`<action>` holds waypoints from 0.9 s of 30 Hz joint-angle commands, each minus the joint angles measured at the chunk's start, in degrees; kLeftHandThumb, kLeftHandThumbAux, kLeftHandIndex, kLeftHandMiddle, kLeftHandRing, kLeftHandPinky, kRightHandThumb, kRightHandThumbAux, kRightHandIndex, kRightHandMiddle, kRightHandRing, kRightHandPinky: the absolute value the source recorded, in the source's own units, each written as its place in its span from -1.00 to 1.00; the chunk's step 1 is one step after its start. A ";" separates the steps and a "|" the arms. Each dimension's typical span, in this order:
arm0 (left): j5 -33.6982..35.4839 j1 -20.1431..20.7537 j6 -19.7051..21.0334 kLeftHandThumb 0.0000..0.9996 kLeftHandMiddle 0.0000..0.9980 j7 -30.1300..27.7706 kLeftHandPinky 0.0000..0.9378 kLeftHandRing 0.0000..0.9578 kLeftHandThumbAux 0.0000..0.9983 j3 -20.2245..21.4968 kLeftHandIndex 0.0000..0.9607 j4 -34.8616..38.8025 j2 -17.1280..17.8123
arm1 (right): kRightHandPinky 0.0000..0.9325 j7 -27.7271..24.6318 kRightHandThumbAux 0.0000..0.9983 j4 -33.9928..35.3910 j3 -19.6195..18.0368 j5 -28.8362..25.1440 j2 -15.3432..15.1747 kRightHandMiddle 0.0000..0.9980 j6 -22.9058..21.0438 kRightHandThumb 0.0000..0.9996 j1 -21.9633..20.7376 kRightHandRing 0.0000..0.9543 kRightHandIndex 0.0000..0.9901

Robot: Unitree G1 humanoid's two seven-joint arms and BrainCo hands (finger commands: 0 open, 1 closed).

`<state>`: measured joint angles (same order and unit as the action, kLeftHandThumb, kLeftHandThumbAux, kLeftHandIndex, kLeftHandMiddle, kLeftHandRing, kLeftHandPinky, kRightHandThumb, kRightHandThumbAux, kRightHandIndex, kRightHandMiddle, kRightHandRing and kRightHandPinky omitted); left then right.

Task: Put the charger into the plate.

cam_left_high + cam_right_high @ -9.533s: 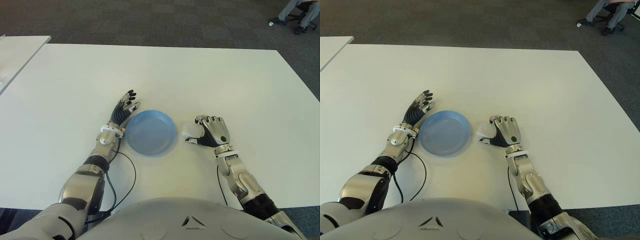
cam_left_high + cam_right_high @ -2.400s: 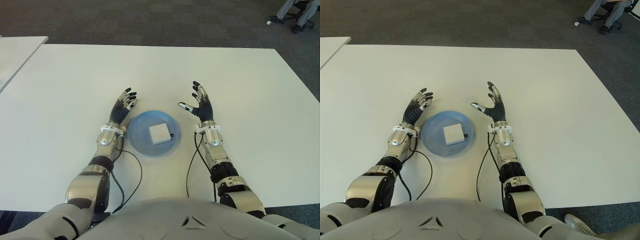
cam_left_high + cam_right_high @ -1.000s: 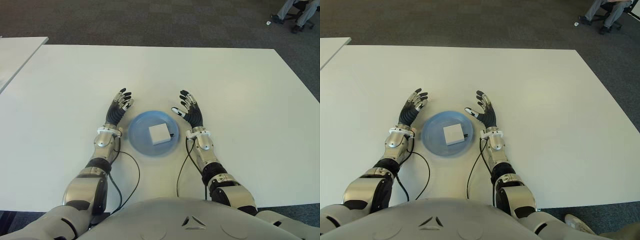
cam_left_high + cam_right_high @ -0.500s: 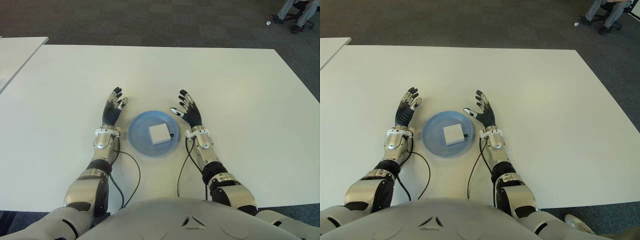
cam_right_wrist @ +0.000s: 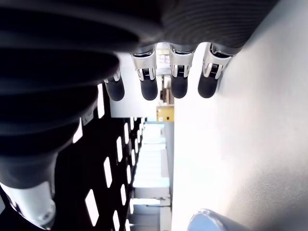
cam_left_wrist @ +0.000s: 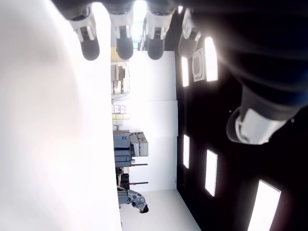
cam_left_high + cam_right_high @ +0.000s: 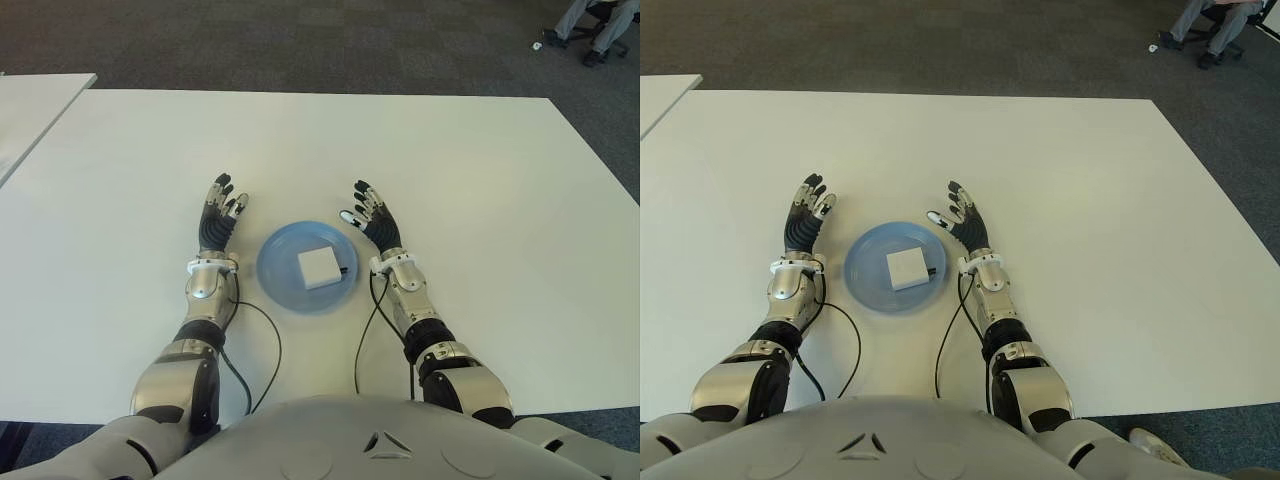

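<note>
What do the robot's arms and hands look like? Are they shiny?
Yes, shiny silver metal arms with dark bands at the joints. The left hand and right hand are black with ribbed palms, black-tipped silver fingers and a white cuff at each wrist. A thin black cable trails from each wrist toward the body.

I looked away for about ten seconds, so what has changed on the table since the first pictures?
The charger, then in the right hand beside the plate, has been let go and now lies in the plate. The right hand has opened and drawn back to the plate's right. The left hand has shifted a little left, away from the rim. The plate and the table are unchanged.
</note>
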<state>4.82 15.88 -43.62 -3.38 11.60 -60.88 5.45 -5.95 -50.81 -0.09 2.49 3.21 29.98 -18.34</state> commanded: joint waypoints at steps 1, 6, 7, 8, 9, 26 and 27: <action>0.47 -4.67 3.92 -1.00 -0.94 0.47 -0.90 -0.95 0.13 0.50 -0.99 -2.74 -0.92 | -0.94 -0.45 0.21 -1.61 -0.03 -0.74 0.20 -0.91 -4.11 -0.97 2.55 -0.92 -0.97; 0.35 -4.82 3.76 -1.00 -0.93 0.48 -0.90 -0.94 0.13 0.62 -0.99 -2.62 -0.89 | -0.95 -0.89 0.13 -2.24 -0.36 -1.04 -0.04 -0.91 -5.09 -0.99 1.91 -0.93 -0.98; 0.32 -4.84 3.70 -1.00 -0.93 0.48 -0.90 -0.94 0.13 0.64 -0.99 -2.62 -0.89 | -0.95 -1.00 0.12 -2.32 -0.43 -1.15 -0.04 -0.91 -5.24 -1.00 1.85 -0.93 -0.98; 0.29 -4.84 3.67 -1.00 -0.93 0.49 -0.90 -0.94 0.12 0.66 -0.99 -2.62 -0.90 | -0.95 -1.08 0.11 -2.33 -0.47 -1.22 -0.04 -0.91 -5.31 -1.00 1.83 -0.93 -0.98; 0.24 -4.90 3.58 -1.00 -0.93 0.49 -0.90 -0.94 0.12 0.66 -0.99 -2.60 -0.88 | -0.95 -1.31 0.11 -2.35 -0.62 -1.50 0.04 -0.91 -5.55 -1.00 1.82 -0.93 -0.98; 0.04 -5.06 3.29 -1.00 -0.88 -1.16 -0.87 -0.90 0.09 0.31 -0.97 -2.88 -0.38 | -0.99 2.08 0.26 -3.09 -4.23 -4.77 1.88 -0.94 -5.83 -1.00 1.23 -0.99 -0.99; -0.02 -5.07 3.28 -1.00 -0.88 -1.15 -0.87 -0.89 0.09 0.26 -0.97 -2.88 -0.36 | -0.99 2.66 0.27 -3.14 -4.32 -4.71 1.98 -0.94 -5.69 -1.00 1.22 -0.99 -0.99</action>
<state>5.03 15.63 -43.63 -3.73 12.22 -60.70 5.79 -6.04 -51.11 -3.44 -2.01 4.71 26.82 -19.71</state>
